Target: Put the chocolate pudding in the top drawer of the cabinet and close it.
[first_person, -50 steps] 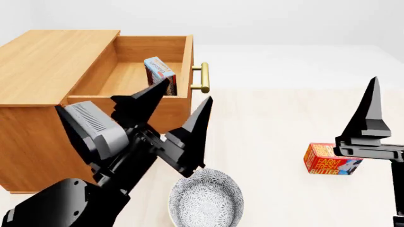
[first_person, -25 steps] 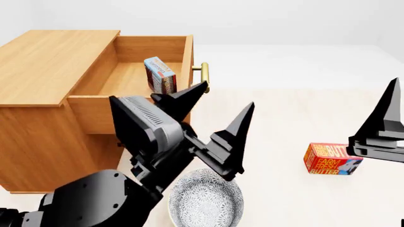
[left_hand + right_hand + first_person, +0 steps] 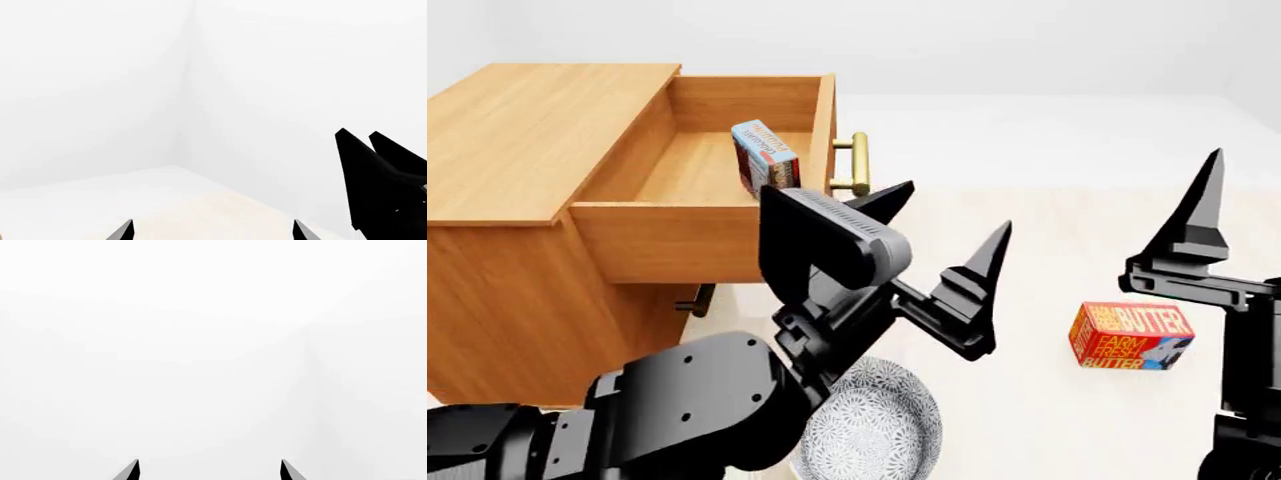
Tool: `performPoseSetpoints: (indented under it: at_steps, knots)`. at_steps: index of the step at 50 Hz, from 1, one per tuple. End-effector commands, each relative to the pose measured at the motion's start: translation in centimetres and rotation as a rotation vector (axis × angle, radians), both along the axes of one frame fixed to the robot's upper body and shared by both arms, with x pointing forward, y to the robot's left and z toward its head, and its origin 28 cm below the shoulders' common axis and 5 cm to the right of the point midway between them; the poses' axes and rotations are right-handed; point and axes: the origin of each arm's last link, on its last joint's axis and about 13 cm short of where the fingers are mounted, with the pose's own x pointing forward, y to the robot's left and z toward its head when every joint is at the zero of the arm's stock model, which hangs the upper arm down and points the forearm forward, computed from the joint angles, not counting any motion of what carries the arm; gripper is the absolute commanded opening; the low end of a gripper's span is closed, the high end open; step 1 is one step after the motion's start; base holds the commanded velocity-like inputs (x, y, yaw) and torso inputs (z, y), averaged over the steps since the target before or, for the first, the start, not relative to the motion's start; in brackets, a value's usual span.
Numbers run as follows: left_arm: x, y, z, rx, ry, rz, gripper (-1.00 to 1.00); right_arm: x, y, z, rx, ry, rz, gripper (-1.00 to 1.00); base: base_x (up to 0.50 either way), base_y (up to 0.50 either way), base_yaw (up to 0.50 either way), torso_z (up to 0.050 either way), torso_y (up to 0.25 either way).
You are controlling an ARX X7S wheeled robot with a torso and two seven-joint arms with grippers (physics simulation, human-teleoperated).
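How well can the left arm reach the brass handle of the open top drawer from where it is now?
Probably yes. The left pincer is open and empty, just in front of the top drawer, and nothing lies between it and the handle. The pudding already stands inside.

Open floor between brass handle (image 3: pixel 857 164) and butter box (image 3: pixel 1130 336).

chocolate pudding (image 3: pixel 766 157) upright in open top drawer (image 3: pixel 701 160)

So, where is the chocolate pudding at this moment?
In the head view, the chocolate pudding stands inside the open top drawer, at its front end near the brass handle, upper left of the picture.
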Motion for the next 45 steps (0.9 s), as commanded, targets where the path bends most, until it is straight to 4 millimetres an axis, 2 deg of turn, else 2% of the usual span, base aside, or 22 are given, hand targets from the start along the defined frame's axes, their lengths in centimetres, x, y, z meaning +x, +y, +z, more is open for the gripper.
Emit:
performPoseSetpoints:
  at_steps: [1, 13, 22, 36, 45]
  knots:
    - [1.0, -0.7, -0.6, 0.028, 0.028, 0.010, 1.00, -0.3, -0.3, 0.0, 0.021, -0.025, -0.036, 1.00, 0.00, 0.00, 0.00, 0.000, 0.000]
    - [1.6, -1.0, -1.0, 0.044, 0.043, 0.017, 1.00, -2.4, -1.3, 0.2, 0.032, -0.048, -0.094, 1.00, 0.00, 0.00, 0.00, 0.000, 0.000]
    - [2.1, -1.5, -1.2, 0.054, 0.063, 0.043, 1.00, -2.8, -1.4, 0.1, 0.037, -0.047, -0.097, 1.00, 0.00, 0.00, 0.00, 0.000, 0.000]
    - [4.0, -2.6, -2.5, 0.103, 0.105, 0.080, 1.00, -1.9, -1.2, -0.6, 0.049, -0.033, -0.097, 1.00, 0.00, 0.00, 0.00, 0.000, 0.000]
    - [4.4, -3.2, -2.8, 0.134, 0.096, 0.079, 1.00, -1.3, -1.1, -0.8, 0.052, -0.030, -0.097, 1.00, 0.00, 0.00, 0.00, 0.000, 0.000]
